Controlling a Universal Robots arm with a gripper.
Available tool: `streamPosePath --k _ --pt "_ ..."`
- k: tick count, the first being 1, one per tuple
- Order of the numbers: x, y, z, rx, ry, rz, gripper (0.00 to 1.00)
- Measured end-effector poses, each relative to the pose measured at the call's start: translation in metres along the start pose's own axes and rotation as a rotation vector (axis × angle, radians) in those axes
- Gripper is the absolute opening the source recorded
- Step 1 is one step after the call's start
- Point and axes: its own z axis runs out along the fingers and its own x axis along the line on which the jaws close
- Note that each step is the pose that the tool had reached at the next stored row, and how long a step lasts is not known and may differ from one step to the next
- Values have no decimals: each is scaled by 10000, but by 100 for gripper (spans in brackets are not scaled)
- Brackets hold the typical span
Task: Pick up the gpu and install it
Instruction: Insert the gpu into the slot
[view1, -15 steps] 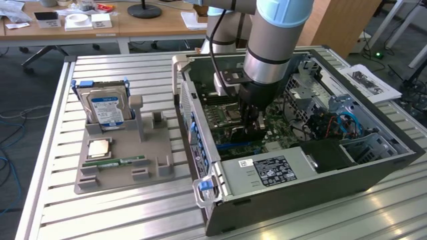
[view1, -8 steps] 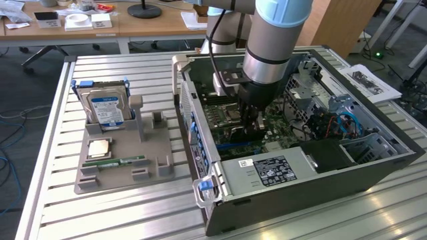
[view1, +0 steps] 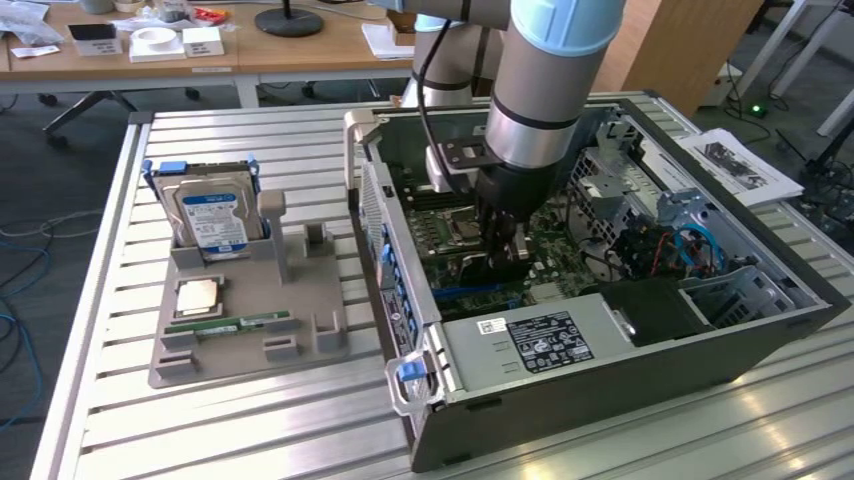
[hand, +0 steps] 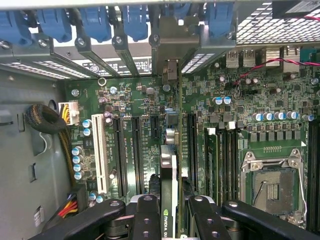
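The gpu (hand: 169, 165) stands edge-on between my fingers, a thin dark card with a green-lettered label at the near end. Its silver bracket (hand: 170, 67) reaches up to the rear slot openings of the computer case (view1: 747, 330). It runs along the motherboard (hand: 240, 100) between two long black slots (hand: 136, 155). I cannot tell whether it sits in a slot. My gripper (hand: 170, 220) is shut on the card, one black finger (hand: 147, 215) on each side. In the exterior view my gripper (view1: 501, 245) reaches down inside the open case.
A white slot (hand: 101, 150), a CPU socket (hand: 270, 185) and blue latches (hand: 95, 22) surround the card. Outside the case a grey holder (view1: 307, 345) carries a hard drive (view1: 214, 215), a CPU (view1: 198, 297) and a memory stick (view1: 247, 325). A power supply (view1: 534, 340) fills the case's near end.
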Motion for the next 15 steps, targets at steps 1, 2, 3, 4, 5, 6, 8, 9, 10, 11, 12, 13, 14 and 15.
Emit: streamPosePath --k 1,2,3,4,5,6,8,9,10,11,12,13,14,15 --pt "0 0 1 -1 3 2 27" --pt "0 0 1 -1 4 2 27" --pt "0 -1 2 -2 4 1 27" --pt "0 -1 5 -1 2 0 27" --pt "0 -2 6 -1 2 0 27" --pt "0 -2 6 -1 2 0 27" --pt "0 -2 6 -1 2 0 27" --pt "0 -2 6 -1 3 0 27" --pt "0 -2 7 -1 2 0 27" --pt "0 -2 12 0 -1 0 27" --pt "0 -2 17 2 -3 0 27" --pt "0 -2 18 1 2 0 27" --pt "0 -2 18 0 2 0 27" --pt "1 -2 17 0 2 0 27"
